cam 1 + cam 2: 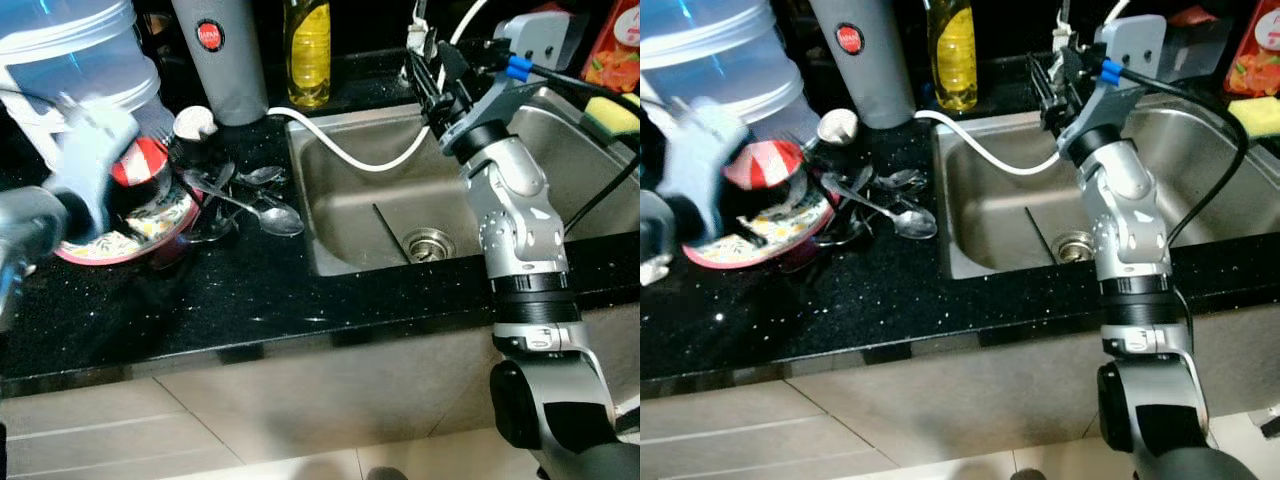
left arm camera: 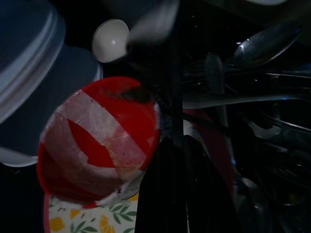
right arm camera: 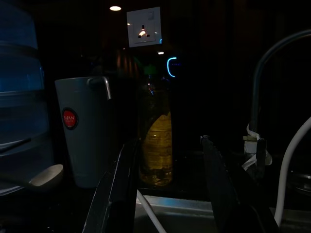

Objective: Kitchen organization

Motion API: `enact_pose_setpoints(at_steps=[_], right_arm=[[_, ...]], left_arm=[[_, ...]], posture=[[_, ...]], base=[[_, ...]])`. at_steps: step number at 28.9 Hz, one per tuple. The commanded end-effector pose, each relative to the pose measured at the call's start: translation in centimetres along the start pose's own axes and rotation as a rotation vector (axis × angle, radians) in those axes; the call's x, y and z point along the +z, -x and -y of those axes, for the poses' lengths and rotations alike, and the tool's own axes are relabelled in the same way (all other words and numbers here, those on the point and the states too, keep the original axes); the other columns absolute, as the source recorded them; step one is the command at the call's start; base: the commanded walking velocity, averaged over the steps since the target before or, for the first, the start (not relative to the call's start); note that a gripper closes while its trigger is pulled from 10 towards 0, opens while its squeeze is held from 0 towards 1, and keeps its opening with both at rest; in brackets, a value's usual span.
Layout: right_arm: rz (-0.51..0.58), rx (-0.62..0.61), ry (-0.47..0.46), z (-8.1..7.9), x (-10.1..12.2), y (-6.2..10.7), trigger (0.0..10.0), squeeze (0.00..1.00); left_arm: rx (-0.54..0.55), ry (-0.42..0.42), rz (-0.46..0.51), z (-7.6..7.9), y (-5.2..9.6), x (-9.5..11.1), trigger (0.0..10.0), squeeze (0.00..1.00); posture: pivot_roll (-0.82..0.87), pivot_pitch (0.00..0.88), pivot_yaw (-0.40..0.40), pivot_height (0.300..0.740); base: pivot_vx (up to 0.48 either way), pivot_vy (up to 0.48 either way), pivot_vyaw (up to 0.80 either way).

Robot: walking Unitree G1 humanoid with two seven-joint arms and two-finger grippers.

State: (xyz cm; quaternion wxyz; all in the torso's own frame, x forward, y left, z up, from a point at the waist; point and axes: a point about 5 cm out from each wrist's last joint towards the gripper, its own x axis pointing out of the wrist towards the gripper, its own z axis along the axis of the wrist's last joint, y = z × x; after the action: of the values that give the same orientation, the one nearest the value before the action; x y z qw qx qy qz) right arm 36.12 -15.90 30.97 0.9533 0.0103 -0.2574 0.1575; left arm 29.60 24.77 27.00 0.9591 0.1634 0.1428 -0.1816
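My right gripper (image 1: 1048,82) is raised over the back edge of the steel sink (image 1: 340,215), near the tap, with its silver arm reaching up from the counter front. In the right wrist view its two black fingers (image 3: 119,194) stand well apart with nothing between them, and they look toward the yellow dish-soap bottle (image 3: 156,148) and the grey pitcher with a red round label (image 3: 82,131) standing at the back of the black counter (image 1: 250,300). A white hose (image 1: 350,155) curves from the pitcher's side over the sink rim into the basin, and the drain (image 1: 428,243) sits at the bottom.

My left gripper (image 2: 170,160) is over the dish pile on the left of the counter; in the head views the arm is blurred. Its dark fingers lie close together beside a red-and-white bowl (image 2: 97,145), but I cannot tell whether they grip anything. The bowl sits on a patterned plate with a red rim (image 1: 120,245). Just right of it lies a heap of spoons and forks (image 1: 255,200), one large spoon nearest the sink. A stack of clear bluish plastic tubs stands behind the plate. A yellow sponge (image 1: 612,115) rests at the sink's far right.
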Motion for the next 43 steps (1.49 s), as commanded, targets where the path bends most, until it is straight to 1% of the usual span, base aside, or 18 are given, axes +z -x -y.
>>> enact_pose_setpoints(at_steps=[1, 10, 13, 14, 17, 19, 20, 23, 24, 27, 28, 30, 34, 36, 37, 39, 40, 43], right_arm=[[0.004, 0.026, 0.001, -0.6, 0.1, -0.2, 10.0, 0.00], [-0.001, 0.027, 0.003, -0.6, 0.0, -0.2, 10.0, 0.00], [-0.002, 0.025, 0.004, -0.6, 0.0, -0.2, 10.0, 0.00], [-0.002, 0.025, 0.004, -0.6, 0.0, -0.2, 10.0, 0.00], [-0.002, 0.029, -0.001, -0.7, 0.0, -0.2, 10.0, 0.00], [-0.001, 0.061, -0.086, -1.0, 0.0, -0.2, 10.0, 0.00], [-0.001, 0.061, -0.086, -1.0, 0.0, -0.2, 10.0, 0.00], [-0.020, 0.134, -0.214, -1.6, 0.0, 0.0, 10.0, 0.00], [-0.020, 0.134, -0.214, -1.6, 0.0, 0.0, 10.0, 0.00], [-0.057, 0.210, -0.279, -2.0, -0.3, 0.3, 10.0, 0.00], [-0.057, 0.210, -0.279, -2.0, -0.3, 0.3, 10.0, 0.00], [-0.076, 0.246, -0.344, -1.7, -0.2, 0.8, 10.0, 0.00], [-0.074, 0.248, -0.397, -1.0, 0.2, 1.1, 10.0, 0.00], [-0.061, 0.248, -0.524, -0.4, 0.9, 1.4, 10.0, 0.00], [-0.061, 0.248, -0.524, -0.4, 0.9, 1.4, 10.0, 0.00], [-0.038, 0.264, -0.620, -0.4, 1.5, 1.7, 10.0, 0.00], [-0.038, 0.264, -0.620, -0.4, 1.5, 1.7, 10.0, 0.00], [-0.013, 0.296, -0.705, -0.9, 2.1, 2.0, 10.0, 0.00]], left_arm=[[-0.010, 0.062, 0.005, 0.1, -0.3, -0.5, 10.0, 0.00], [0.000, 0.082, 0.087, 0.3, -0.6, 0.8, 10.0, 0.00], [0.020, 0.077, 0.215, 0.2, -0.5, 2.6, 10.0, 0.00], [0.020, 0.077, 0.215, 0.2, -0.5, 2.6, 10.0, 0.00], [0.000, 0.065, 0.335, 0.5, -0.1, 4.1, 10.0, 0.00], [-0.045, 0.034, 0.378, 1.2, -0.1, 4.6, 10.0, 0.00], [-0.045, 0.034, 0.378, 1.2, -0.1, 4.6, 10.0, 0.00], [-0.133, 0.001, 0.387, 2.6, -0.5, 4.6, 10.0, 0.00], [-0.133, 0.001, 0.387, 2.6, -0.5, 4.6, 10.0, 0.00], [-0.273, -0.033, 0.395, 4.1, -1.2, 4.6, 10.0, 0.00], [-0.273, -0.033, 0.395, 4.1, -1.2, 4.6, 10.0, 0.00], [-0.403, -0.033, 0.397, 5.2, -1.8, 4.7, 10.0, 0.00], [-0.464, -0.041, 0.396, 5.8, -2.2, 4.9, 10.0, 0.00], [-0.556, -0.047, 0.418, 7.0, -2.7, 5.5, 10.0, 0.00], [-0.556, -0.047, 0.418, 7.0, -2.7, 5.5, 10.0, 0.00], [-0.631, -0.049, 0.445, 8.2, -3.0, 6.1, 10.0, 0.00], [-0.631, -0.049, 0.445, 8.2, -3.0, 6.1, 10.0, 0.00], [-0.740, -0.033, 0.506, 9.9, -3.3, 7.2, 10.0, 0.00]], posture=[[0.04, 0.015, 0.073, 0.740], [0.03, 0.014, 0.074, 0.740], [0.03, 0.016, 0.074, 0.740], [0.03, 0.016, 0.074, 0.740], [0.03, 0.017, 0.071, 0.740], [0.03, 0.018, 0.068, 0.740], [0.03, 0.018, 0.068, 0.740], [0.02, 0.020, 0.061, 0.740], [0.02, 0.020, 0.061, 0.740], [0.01, 0.022, 0.064, 0.740], [0.01, 0.022, 0.064, 0.740], [0.00, 0.023, 0.072, 0.740], [-0.02, 0.024, 0.080, 0.740], [-0.04, 0.025, 0.091, 0.740], [-0.04, 0.025, 0.091, 0.740], [-0.05, 0.025, 0.094, 0.740], [-0.05, 0.025, 0.094, 0.740], [-0.07, 0.028, 0.104, 0.740]], base=[[0.000, 0.000, 0.00], [0.000, 0.000, 0.00], [0.000, 0.000, 0.00], [0.000, 0.000, 0.00], [0.000, 0.000, 0.00], [0.000, 0.000, 0.00], [0.000, 0.000, 0.00], [0.000, 0.000, 0.00], [0.000, 0.000, 0.00], [0.000, 0.000, 0.00], [0.000, 0.000, 0.00], [0.000, 0.000, 0.00], [0.000, 0.000, 0.00], [0.000, 0.000, 0.00], [0.000, 0.000, 0.00], [0.000, 0.000, 0.00], [0.000, 0.000, 0.00], [0.000, 0.000, 0.00]])
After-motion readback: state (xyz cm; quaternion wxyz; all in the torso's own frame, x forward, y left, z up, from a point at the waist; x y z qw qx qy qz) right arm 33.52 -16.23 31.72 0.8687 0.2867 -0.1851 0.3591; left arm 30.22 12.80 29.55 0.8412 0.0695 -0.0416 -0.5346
